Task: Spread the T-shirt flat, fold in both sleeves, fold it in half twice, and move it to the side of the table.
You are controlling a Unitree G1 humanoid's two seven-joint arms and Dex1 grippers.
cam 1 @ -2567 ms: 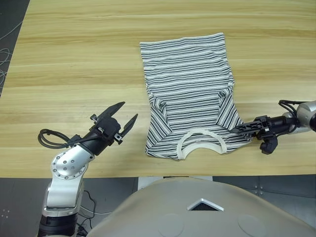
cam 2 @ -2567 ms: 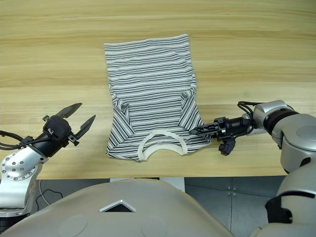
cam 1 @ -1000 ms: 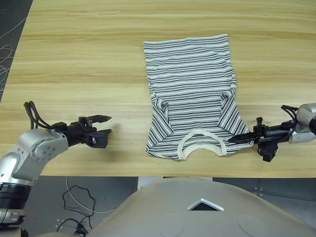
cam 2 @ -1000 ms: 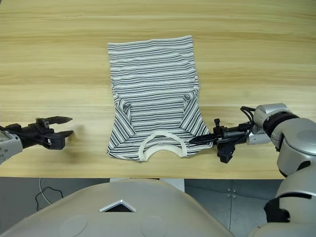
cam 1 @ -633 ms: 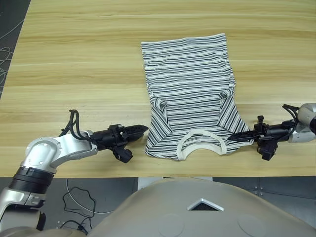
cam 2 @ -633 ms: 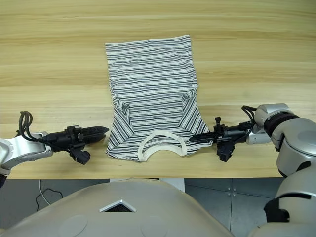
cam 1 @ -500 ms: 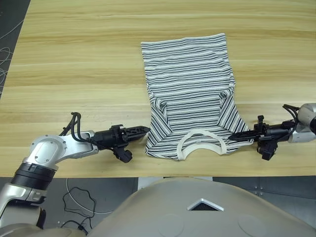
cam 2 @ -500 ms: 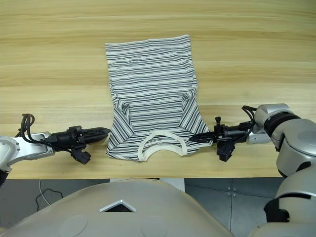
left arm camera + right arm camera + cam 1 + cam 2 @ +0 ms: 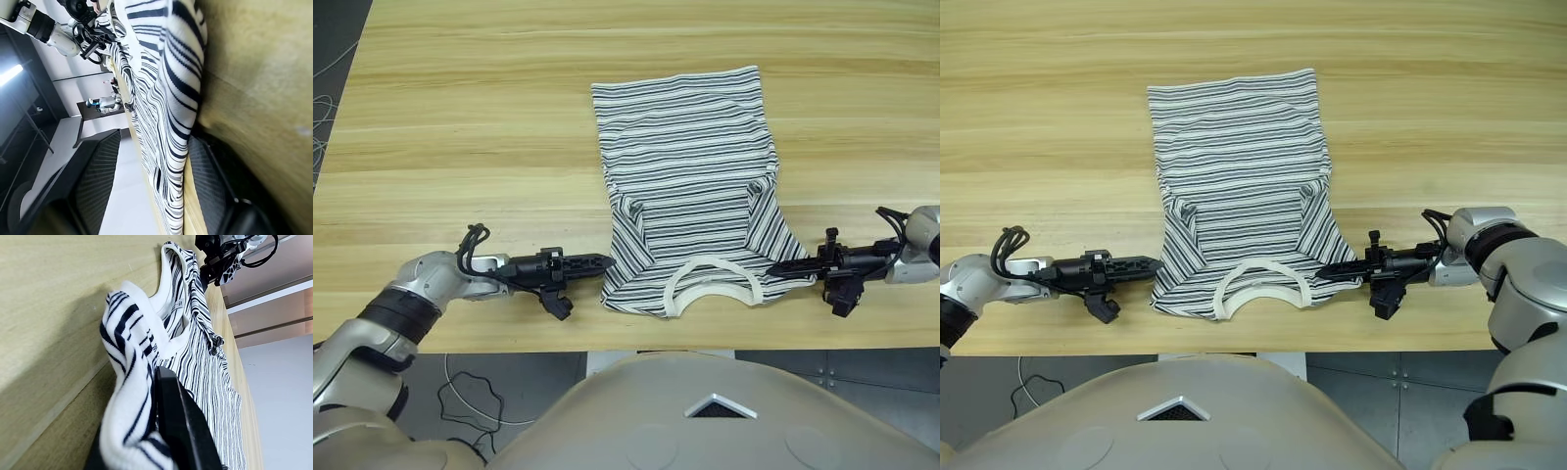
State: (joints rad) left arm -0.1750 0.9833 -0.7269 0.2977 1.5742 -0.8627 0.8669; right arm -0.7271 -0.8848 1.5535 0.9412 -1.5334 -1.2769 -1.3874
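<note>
T-shirt (image 9: 690, 176) lies flat on table (image 9: 460, 117), sleeves folded in, collar at 6 o'clock. Your L gripper (image 9: 602, 260) has fingers apart astride its 7 o'clock corner; R gripper (image 9: 775, 269) is clamped on 5 o'clock corner.

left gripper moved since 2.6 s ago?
Yes. The left gripper came down to the table and slid right, up to the T-shirt edge.

The left arm (image 9: 416, 289), at lower left, is showing silver-grey shells and a black cable loop (image 9: 472, 238). The right arm (image 9: 1513, 269), at lower right, is matching. The left gripper (image 9: 607, 260) and right gripper (image 9: 773, 269) are showing slim black fingers.
</note>
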